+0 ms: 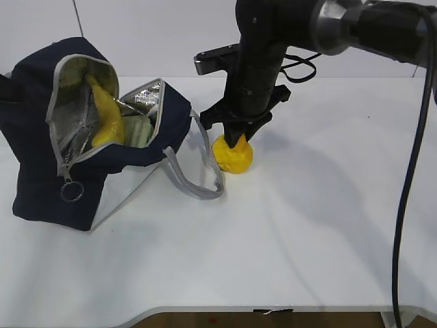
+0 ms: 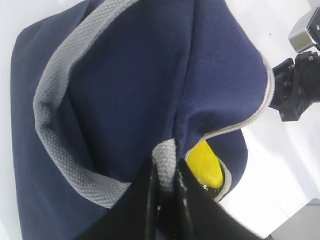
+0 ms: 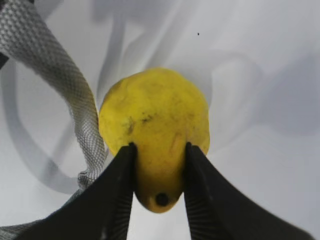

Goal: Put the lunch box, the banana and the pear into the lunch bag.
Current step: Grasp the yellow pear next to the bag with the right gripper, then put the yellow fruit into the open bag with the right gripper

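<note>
right tool (image 3: 159, 172) – jaws pinching the pear (image 3: 155, 130) on the surface (image 1: 307, 225) | left tool (image 2: 167, 200) – clamped on lunch bag (image 1: 41, 137) handle (image 2: 165, 167) | banana (image 1: 107, 116), lunch box (image 1: 140, 130) in bag | no writing legible

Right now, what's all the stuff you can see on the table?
bag: one, navy with silver lining, left side of the table, open.
handle: one of the bag's, grey, lying on the table beside the pear; another is pinched in the left gripper.
banana: one, yellow, standing inside the bag.
box: one, pale green lid, inside the bag beside the banana.
pear: one, yellow-orange, on the table right of the bag.
table: one, white.
left gripper: black, shut on the bag's handle.
right gripper: black, fingers on both sides of the pear.
</note>
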`<state>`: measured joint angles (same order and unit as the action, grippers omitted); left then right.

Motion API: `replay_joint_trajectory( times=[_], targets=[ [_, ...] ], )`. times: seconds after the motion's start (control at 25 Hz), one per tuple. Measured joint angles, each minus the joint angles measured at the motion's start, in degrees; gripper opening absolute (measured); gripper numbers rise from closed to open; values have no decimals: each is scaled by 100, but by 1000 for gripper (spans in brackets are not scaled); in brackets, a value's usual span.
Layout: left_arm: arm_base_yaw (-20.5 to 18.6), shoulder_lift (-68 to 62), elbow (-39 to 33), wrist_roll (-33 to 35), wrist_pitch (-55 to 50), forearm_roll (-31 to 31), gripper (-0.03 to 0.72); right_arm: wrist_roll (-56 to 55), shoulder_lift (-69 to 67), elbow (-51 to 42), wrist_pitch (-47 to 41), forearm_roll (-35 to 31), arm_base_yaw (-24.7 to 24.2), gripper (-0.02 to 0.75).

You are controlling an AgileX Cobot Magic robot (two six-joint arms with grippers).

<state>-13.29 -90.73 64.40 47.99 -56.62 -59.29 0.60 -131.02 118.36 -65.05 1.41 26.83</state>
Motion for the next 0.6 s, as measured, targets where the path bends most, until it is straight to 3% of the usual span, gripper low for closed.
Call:
replay_joint_trajectory(
  times=[0.4, 0.6],
  targets=[
    [0, 0, 0, 0, 23, 0, 23, 0, 11, 933, -573, -2, 0, 242],
    [0, 0, 0, 0, 44, 0, 23, 0, 283, 1029, -629, -441, -3, 241]
  ],
)
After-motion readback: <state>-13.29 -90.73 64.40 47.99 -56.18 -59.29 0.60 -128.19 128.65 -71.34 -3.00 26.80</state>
